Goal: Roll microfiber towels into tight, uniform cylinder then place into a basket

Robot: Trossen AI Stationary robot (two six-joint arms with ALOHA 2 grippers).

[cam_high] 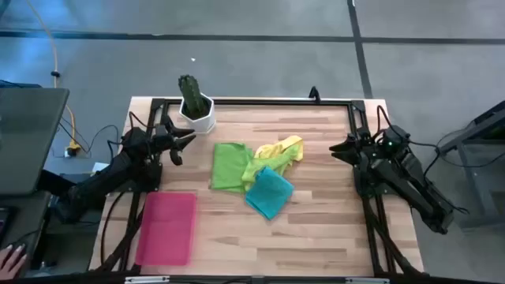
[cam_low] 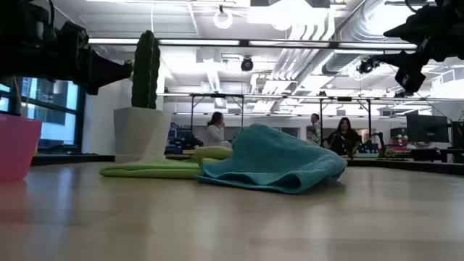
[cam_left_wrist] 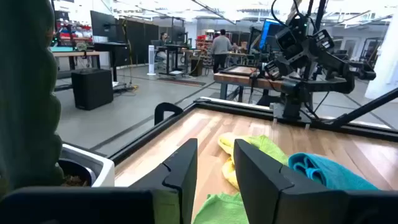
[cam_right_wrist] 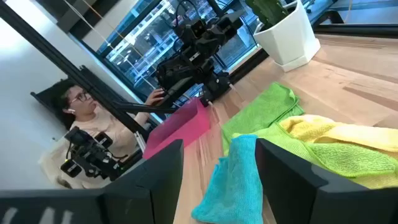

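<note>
Both arms are hovering at the table's sides: left gripper (cam_high: pixel 180 140) slightly parted, right gripper (cam_high: pixel 341 147) gaping, both empty. The overlapping towels (cam_high: pixel 254 175) are risking a double pickup.

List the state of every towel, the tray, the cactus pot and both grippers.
Teal towel: unrolled, crumpled, overlapping the lime one.
Green towel: flat, unrolled.
Lime green towel: bunched.
Yellow towel: bunched.
Pink tray: empty.
Cactus pot: upright.
Left gripper: jaws open, holding nothing.
Right gripper: jaws open, holding nothing.
</note>
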